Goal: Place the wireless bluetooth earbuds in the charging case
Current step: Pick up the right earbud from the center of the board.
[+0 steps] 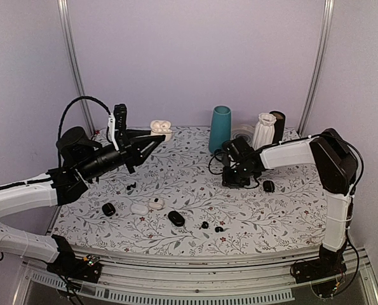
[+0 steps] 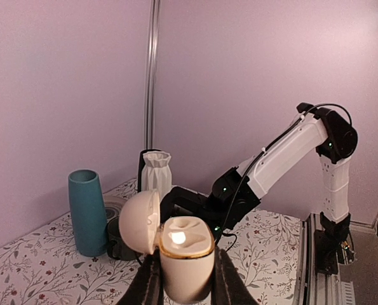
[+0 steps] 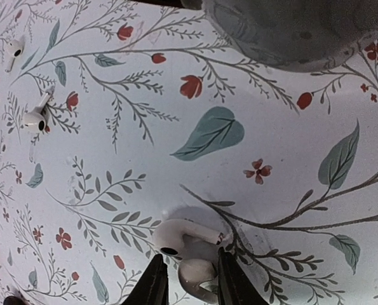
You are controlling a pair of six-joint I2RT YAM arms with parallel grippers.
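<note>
The right gripper (image 3: pixel 191 254) is down at the worktop (image 3: pixel 271 146), its arm bent at a high elbow and reaching inward. Its jaws are narrowed on a white earbud (image 3: pixel 176 236) that they straddle without pinching, though the earbud's lower end is cut off at the frame edge. The left gripper (image 2: pixel 185 254), on an arm stretched nearly level above the worktop, is clamped on the open white charging case (image 2: pixel 187 273), lid swung aside.

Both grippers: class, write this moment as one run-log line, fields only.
left gripper: shut on white case, lid open, off table | right gripper: straddling white earbud on table, not gripped
</note>
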